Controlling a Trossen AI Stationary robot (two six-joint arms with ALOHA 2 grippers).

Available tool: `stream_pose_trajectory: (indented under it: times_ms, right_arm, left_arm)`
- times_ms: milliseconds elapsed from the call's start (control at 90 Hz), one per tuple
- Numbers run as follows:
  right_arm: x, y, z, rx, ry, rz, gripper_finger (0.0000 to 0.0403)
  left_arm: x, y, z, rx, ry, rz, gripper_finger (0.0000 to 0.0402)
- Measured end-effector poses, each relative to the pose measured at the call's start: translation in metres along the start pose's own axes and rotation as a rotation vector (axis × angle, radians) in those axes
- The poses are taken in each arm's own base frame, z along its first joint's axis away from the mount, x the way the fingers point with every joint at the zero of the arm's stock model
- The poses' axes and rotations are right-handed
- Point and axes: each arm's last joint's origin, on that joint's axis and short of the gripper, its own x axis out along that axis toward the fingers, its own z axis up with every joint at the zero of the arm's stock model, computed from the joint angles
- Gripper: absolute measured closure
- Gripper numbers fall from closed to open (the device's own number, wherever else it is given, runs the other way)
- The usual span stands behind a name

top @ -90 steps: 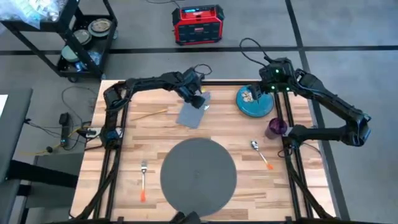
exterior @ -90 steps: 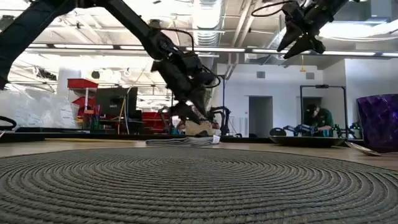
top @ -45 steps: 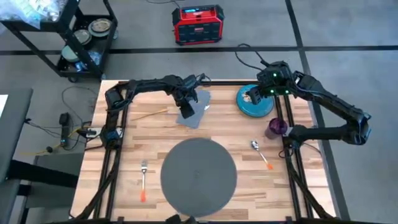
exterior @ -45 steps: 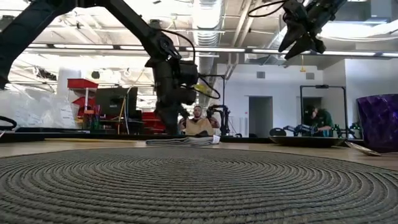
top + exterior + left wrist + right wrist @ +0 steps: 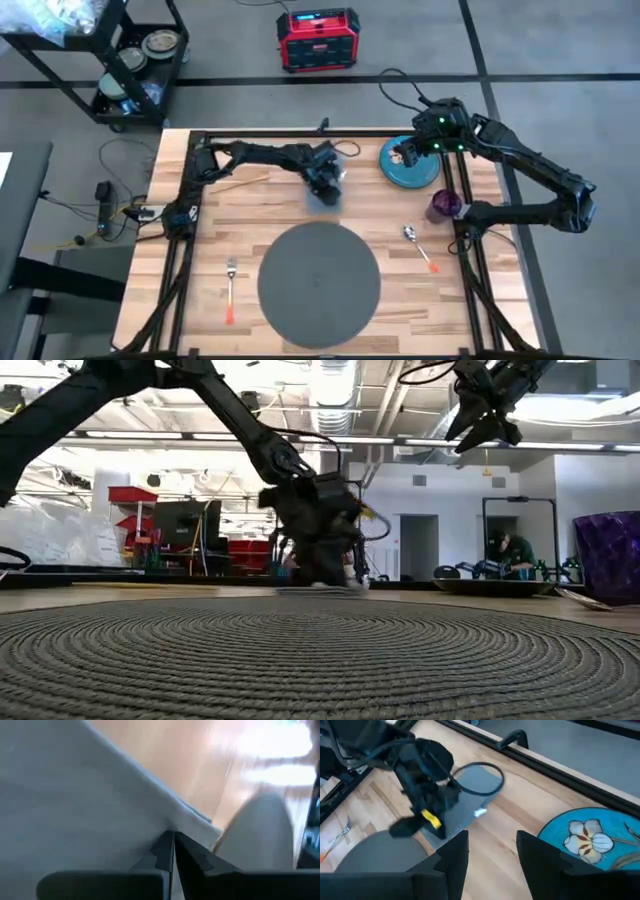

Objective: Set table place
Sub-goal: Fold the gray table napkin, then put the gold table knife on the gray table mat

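The place, a round dark grey placemat (image 5: 320, 280), lies on the light wood table (image 5: 250, 215) near its front edge. A grey cloth napkin (image 5: 470, 817) lies flat on the table, farther back than the placemat. My left gripper (image 5: 325, 183) is down on it and covers most of it from above. My right gripper (image 5: 405, 155) hangs open, high above the table, beside the left rim of a teal flowered plate (image 5: 415, 172) at the back right. My left gripper (image 5: 173, 847) is shut on the napkin. Its fingertips meet at the cloth's edge (image 5: 192, 817), coming down at a slant. One layer or several, I cannot tell. The napkin (image 5: 322, 589) lies low on the table under the fingers.
A fork (image 5: 231, 290) lies left of the placemat and a spoon (image 5: 420, 245) right of it. A purple cup (image 5: 445, 205) stands by the right edge. A thin wooden stick (image 5: 240, 183) lies at the back left. The black frame rails (image 5: 185, 250) run along the table's sides.
My left gripper has swung from the napkin's far side toward the table's right and near edges and has come down low onto the cloth. It now covers most of the napkin, which showed beside it before.
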Motion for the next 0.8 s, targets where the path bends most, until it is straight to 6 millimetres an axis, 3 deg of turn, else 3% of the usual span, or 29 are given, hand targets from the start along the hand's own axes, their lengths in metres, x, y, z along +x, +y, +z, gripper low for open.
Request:
stream_pose_trajectory:
  times_ms: [89,289,367,500,567,633,733,800]
  right_arm:
    - [0.0,0.001,0.0,-0.004,-0.005,0.006,0.0248]
    - [0.0,0.006,0.001,0.004,-0.017,0.031,0.0248]
    - [0.0,0.008,-0.001,0.0,-0.008,0.038,0.0248]
    - [0.0,0.013,-0.004,-0.017,0.009,0.052,0.0248]
    - [0.0,0.014,-0.004,-0.021,0.009,0.057,0.0248]
    - [0.0,0.015,-0.004,-0.018,0.009,0.061,0.0248]
    - [0.0,0.016,-0.005,-0.023,0.011,0.065,0.0248]
    - [0.0,0.018,-0.005,-0.027,0.012,0.069,0.0248]
  left_arm:
    - [-0.006,-0.002,0.015,-0.116,-0.12,-0.053,0.0399]
    - [-0.002,-0.001,0.01,-0.199,-0.089,-0.104,0.0399]
    - [-0.018,-0.012,0.012,-0.168,-0.056,-0.169,0.0399]
    - [-0.055,-0.036,0.014,0.039,-0.082,-0.114,0.04]
    - [-0.068,-0.042,0.011,0.123,-0.068,0.012,0.0401]
    - [-0.081,-0.043,0.005,0.204,0.003,0.254,0.0401]
    - [-0.102,-0.042,-0.004,0.364,0.189,0.692,0.0401]
    - [-0.112,-0.037,-0.01,0.427,0.322,0.832,0.0401]
